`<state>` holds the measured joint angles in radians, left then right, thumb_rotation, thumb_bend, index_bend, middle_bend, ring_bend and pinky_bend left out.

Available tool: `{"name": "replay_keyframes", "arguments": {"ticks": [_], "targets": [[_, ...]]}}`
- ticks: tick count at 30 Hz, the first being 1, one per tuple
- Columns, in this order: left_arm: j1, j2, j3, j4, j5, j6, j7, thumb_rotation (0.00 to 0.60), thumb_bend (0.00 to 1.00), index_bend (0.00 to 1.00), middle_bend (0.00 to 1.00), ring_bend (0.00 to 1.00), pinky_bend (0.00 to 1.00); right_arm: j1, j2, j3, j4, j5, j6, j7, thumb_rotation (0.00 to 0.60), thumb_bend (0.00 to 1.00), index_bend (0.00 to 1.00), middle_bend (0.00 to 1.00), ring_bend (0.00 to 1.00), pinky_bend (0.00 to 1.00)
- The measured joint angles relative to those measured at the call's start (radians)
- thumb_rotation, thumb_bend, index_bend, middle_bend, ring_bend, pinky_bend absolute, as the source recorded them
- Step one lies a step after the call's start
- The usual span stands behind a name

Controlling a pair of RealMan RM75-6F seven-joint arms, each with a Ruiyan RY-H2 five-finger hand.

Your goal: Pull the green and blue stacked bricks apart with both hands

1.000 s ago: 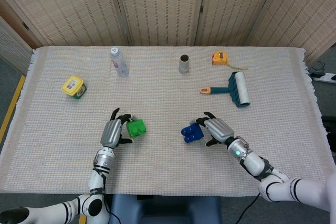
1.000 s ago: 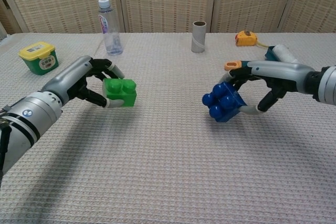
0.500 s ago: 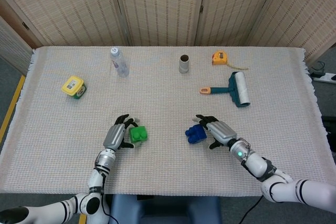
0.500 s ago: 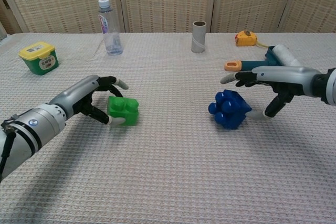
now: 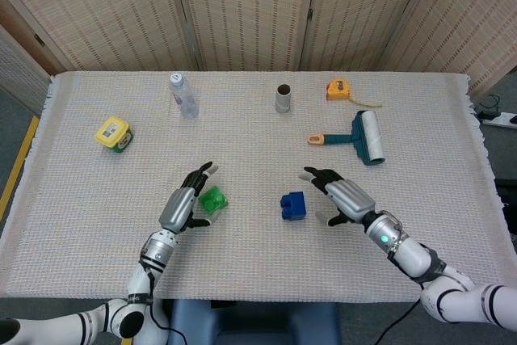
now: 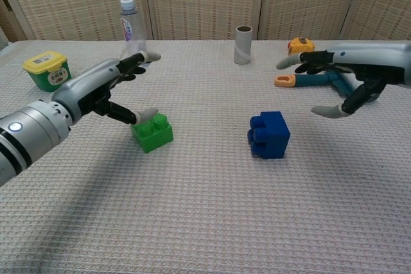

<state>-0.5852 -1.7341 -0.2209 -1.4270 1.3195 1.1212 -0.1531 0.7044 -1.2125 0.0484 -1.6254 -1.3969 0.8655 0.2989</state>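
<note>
Fingers on both hands are spread wide and hold nothing: the left hand (image 6: pixel 106 88) hangs just above the green brick (image 6: pixel 152 133), one fingertip close over its studs, and the right hand (image 6: pixel 347 78) is lifted well clear of the blue brick (image 6: pixel 269 134). A second ago each hand was still pinching its brick off the cloth; half a second ago the bricks were being set down with the fingers loosening; now both bricks rest on the table on their own, well apart from each other, the green one to the left and the blue one to the right. From above, the left hand (image 5: pixel 184 204) sits just beside the green brick (image 5: pixel 213 199) and the right hand (image 5: pixel 347 198) stands off from the blue brick (image 5: pixel 293 205). That reads as the task essentially done: the stack is separated, both pieces are released, and what remains looks like drawing the arms back. The table (image 5: pixel 266 276) is covered with a pale woven cloth. Farther back stand a water bottle (image 5: pixel 182 95), a yellow-lidded green tub (image 5: pixel 113 133), a cardboard tube (image 5: pixel 283 98), a yellow tape measure (image 5: pixel 338 88) and a lint roller (image 5: pixel 360 137) with an orange-tipped handle. Woven folding screens (image 5: pixel 242 10) close off the room behind the table.
</note>
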Motion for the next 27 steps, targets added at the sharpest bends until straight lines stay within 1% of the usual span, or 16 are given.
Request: {"name": "replay_keyframes", "arguments": {"ticks": [3,6,8,11,13,14,17,19,21,24,27], "targets": [[0.007,0.083,0.022,-0.038,0.042,0.009,0.023,0.6,0.39,0.06,0.0,0.0,0.0,-0.028,0.011,-0.006,-0.006,-0.009,0.049,-0.091,0.6,0.46,0.0,0.0,0.0,0.0],[0.021,0.199,0.047,-0.065,0.069,0.011,0.072,0.6,0.39,0.05,0.0,0.0,0.0,-0.073,0.005,-0.009,-0.015,0.001,0.13,-0.251,0.6,0.46,0.0,0.0,0.0,0.0],[0.044,0.288,0.068,-0.078,0.087,0.031,0.117,0.6,0.39,0.05,0.0,0.0,0.0,-0.108,-0.01,-0.009,-0.018,0.013,0.203,-0.365,0.6,0.46,0.0,0.0,0.0,0.0],[0.101,0.394,0.091,-0.097,0.089,0.091,0.208,0.6,0.39,0.04,0.0,0.0,0.0,-0.182,-0.052,-0.002,-0.011,0.044,0.368,-0.567,0.6,0.46,0.0,0.0,0.0,0.0],[0.14,0.425,0.095,-0.108,0.07,0.142,0.277,0.6,0.38,0.03,0.0,0.0,0.0,-0.223,-0.083,0.008,0.003,0.062,0.46,-0.641,0.6,0.46,0.0,0.0,0.0,0.0],[0.167,0.436,0.096,-0.112,0.055,0.185,0.324,0.6,0.38,0.03,0.0,0.0,0.0,-0.249,-0.107,0.016,0.018,0.072,0.513,-0.674,0.6,0.46,0.0,0.0,0.0,0.0],[0.239,0.452,0.095,-0.112,0.022,0.301,0.404,0.6,0.38,0.03,0.0,0.0,0.0,-0.292,-0.162,0.033,0.081,0.09,0.587,-0.716,0.6,0.45,0.0,0.0,0.0,0.0],[0.283,0.459,0.095,-0.108,0.006,0.352,0.407,0.6,0.38,0.03,0.0,0.0,0.0,-0.306,-0.192,0.042,0.126,0.104,0.595,-0.724,0.6,0.45,0.0,0.0,0.0,0.0],[0.311,0.463,0.094,-0.094,-0.003,0.374,0.377,0.6,0.38,0.02,0.0,0.0,0.0,-0.31,-0.219,0.049,0.167,0.126,0.577,-0.726,0.6,0.45,0.0,0.0,0.0,0.0],[0.32,0.473,0.093,-0.068,-0.018,0.355,0.318,0.6,0.37,0.0,0.0,0.0,0.0,-0.308,-0.232,0.054,0.188,0.132,0.536,-0.717,0.6,0.45,0.0,0.0,0.0,0.0],[0.323,0.475,0.09,-0.048,-0.016,0.338,0.295,0.6,0.37,0.0,0.0,0.0,0.0,-0.304,-0.242,0.056,0.202,0.125,0.494,-0.694,0.6,0.45,0.0,0.0,0.0,0.0]]}}
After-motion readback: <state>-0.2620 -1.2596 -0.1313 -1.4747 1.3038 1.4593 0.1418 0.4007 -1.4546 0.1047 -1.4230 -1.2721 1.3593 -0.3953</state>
